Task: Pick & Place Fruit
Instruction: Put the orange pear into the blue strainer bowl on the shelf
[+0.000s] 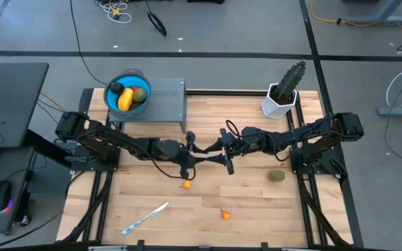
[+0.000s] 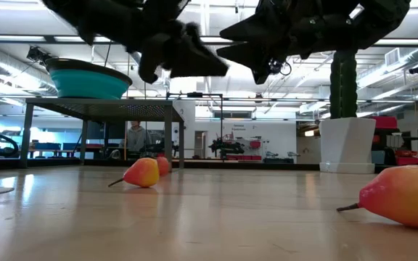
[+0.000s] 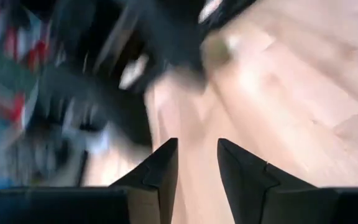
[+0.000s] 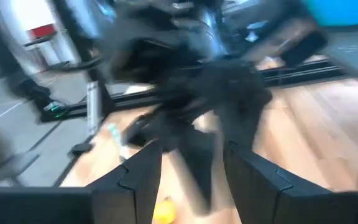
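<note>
Hovering both arms mid-bench, I've got the left claw (image 1: 187, 169) and right claw (image 1: 227, 162) near each other, both above the small orange fruit (image 1: 185, 185). Left claw fingers (image 3: 160, 168) stand parted w/ nothing between; right claw fingers (image 4: 143, 168) likewise apart, empty. Blue bowl (image 1: 112, 104) on the grey stand (image 1: 169, 97) already holds a yellow-orange fruit (image 1: 125, 100), an olive one and a black ball, so it's prob. the drop spot. Still loose: that orange piece, another orange piece (image 1: 225, 215) nearer the bench front, olive oval (image 1: 276, 176) right of it. Low view shows claws clear of the wood; high view can't. Only high view shows bowl contents.
</note>
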